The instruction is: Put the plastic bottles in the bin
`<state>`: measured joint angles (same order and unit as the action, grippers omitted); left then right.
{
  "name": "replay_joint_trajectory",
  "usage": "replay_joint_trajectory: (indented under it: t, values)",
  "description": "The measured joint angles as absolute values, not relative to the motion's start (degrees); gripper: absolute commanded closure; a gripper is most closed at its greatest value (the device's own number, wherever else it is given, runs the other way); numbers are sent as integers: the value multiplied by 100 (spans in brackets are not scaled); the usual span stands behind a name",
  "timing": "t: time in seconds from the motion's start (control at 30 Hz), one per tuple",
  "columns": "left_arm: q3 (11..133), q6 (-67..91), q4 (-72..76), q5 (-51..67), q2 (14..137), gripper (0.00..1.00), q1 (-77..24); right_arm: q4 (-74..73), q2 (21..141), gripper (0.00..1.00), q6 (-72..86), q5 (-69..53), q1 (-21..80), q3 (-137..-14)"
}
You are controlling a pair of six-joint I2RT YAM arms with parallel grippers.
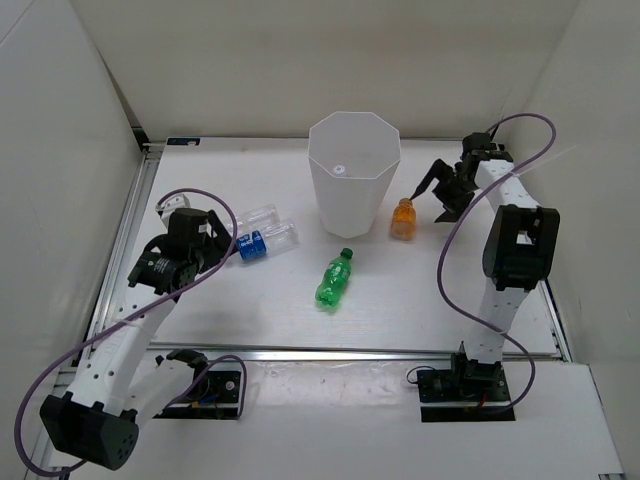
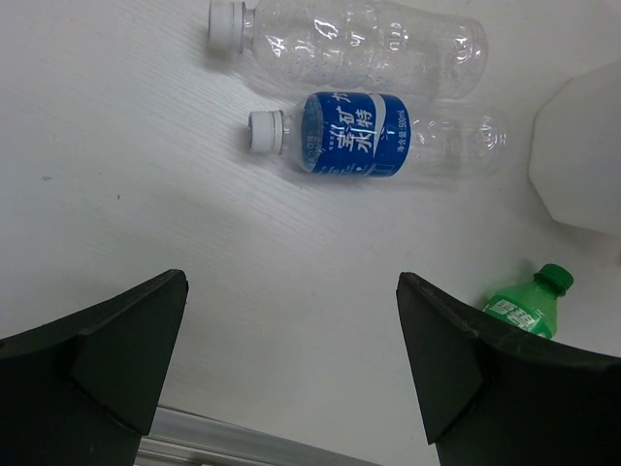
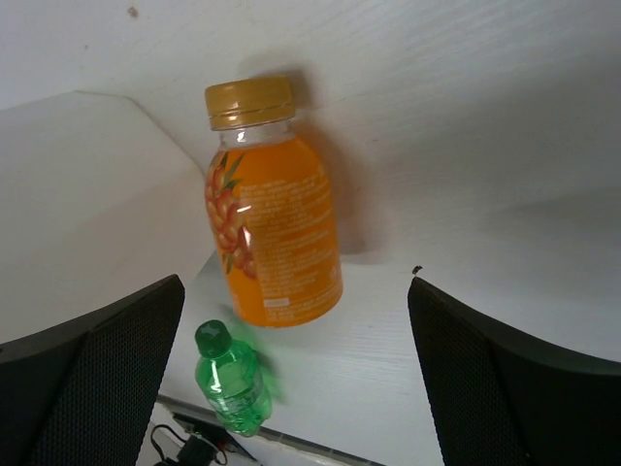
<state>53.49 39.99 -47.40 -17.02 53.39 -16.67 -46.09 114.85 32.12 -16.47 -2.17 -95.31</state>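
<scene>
**Hidden or unclear.** In the top view, the dark fingers of the left tool (image 1: 224,238) merge with its dark body and are hard to separate. The left wrist view cuts off the tall white plastic bin with an octagonal rim (image 2: 582,146) at the right edge. In the same view the lower body of the small green plastic bottle (image 2: 524,306) is hidden behind a finger. The short orange plastic bottle (image 3: 277,233) lies on its side. A small pale round mark inside the bin (image 1: 350,215) cannot be identified.

**Arm pose.** The left arm slants forward from its base, with the left tool (image 2: 291,369) aimed at two clear bottles. Its fingers are spread wide over the bare white counter (image 1: 250,310) and hold nothing. The right arm rises with its elbow raised and reaches to the far side. The right tool (image 1: 432,200) is turned toward the orange bottle (image 1: 403,218). Its fingers are wide apart and clear of the bottle.

**Materials and location.**
- All four bottles lie outside the bin, on the counter.
- The orange bottle has a matching cap and a printed label, and sits just beside the bin's right wall.
- The green bottle (image 1: 335,279) lies on the near side of the bin.
- The clear ribbed bottle with a blue label (image 2: 359,136) and the unlabelled clear bottle (image 2: 349,44) lie side by side, left of the bin. Both have white caps.
- The bin wall is smooth and tapers downward.
</scene>
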Motion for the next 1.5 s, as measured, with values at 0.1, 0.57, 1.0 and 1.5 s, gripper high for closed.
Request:
replay_joint_trajectory:
  t: [0.1, 0.57, 1.0, 1.5]
  values:
    - [5284, 4047, -4792, -1686, 5275, 0, -1667, -4591, 11681, 0, 3052, -1651, -174, -9581]
    - [5262, 4163, -4858, -1678, 5288, 0, -1667, -4598, 12768, 26, 2832, -1865, 314, -10068]
    - [5262, 4145, -4925, -1660, 5424, 0, -1667, -4963, 10562, 77, 3105, -1232, 82, -9166]
    - [6189, 3590, -4928, -1514, 7159, 0, -1667, -4012, 11089, 7, 4073, -2576, 1358, -13574]
